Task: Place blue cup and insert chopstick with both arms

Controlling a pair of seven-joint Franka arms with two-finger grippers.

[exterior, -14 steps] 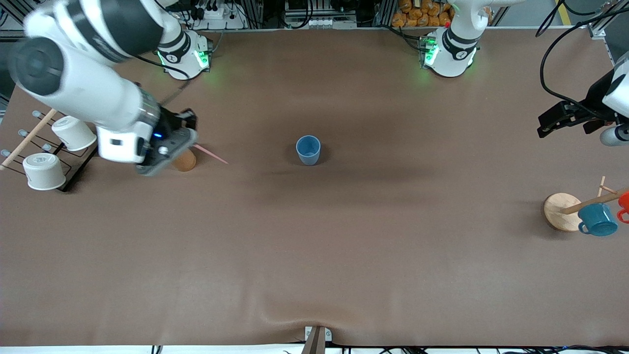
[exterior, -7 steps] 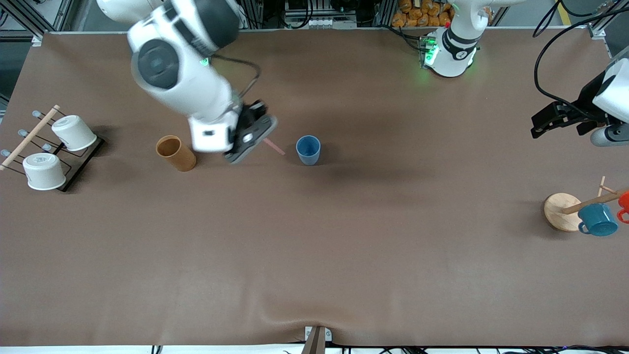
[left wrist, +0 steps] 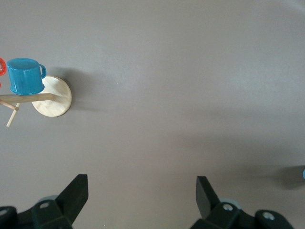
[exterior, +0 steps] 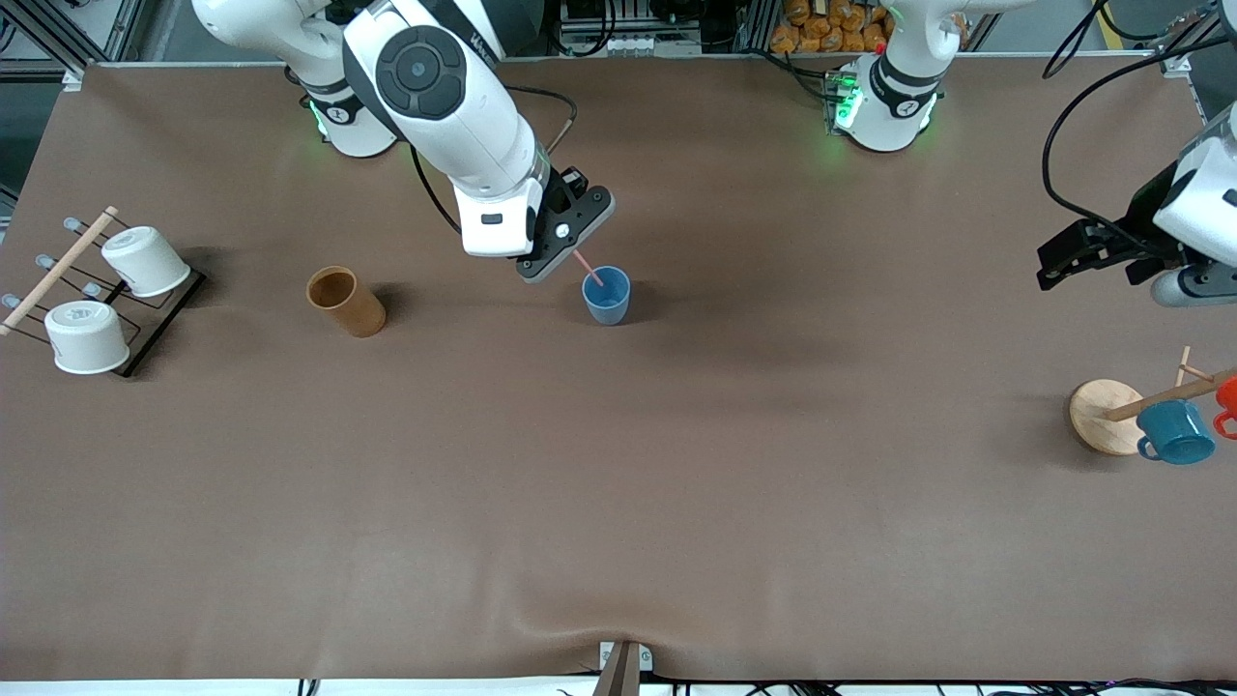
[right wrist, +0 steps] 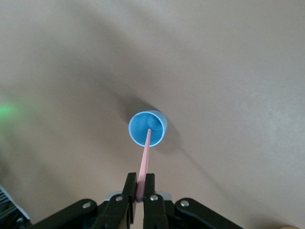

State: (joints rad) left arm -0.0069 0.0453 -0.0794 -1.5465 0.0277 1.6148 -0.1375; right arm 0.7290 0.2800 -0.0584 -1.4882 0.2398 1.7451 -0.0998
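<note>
The blue cup stands upright mid-table; it also shows in the right wrist view. My right gripper is shut on the pink chopstick and hangs just above the cup on the right arm's side. In the right wrist view the chopstick runs from my right gripper to over the cup's mouth. My left gripper is open and empty above the table at the left arm's end; in the left wrist view its gripper has nothing between the fingers.
A brown cork-coloured cylinder stands toward the right arm's end. A rack with two white cups is at that end. A round wooden stand with a teal mug is at the left arm's end, also in the left wrist view.
My right gripper has carried the chopstick from beside the brown cylinder across to above the blue cup. The left gripper has shifted slightly.
</note>
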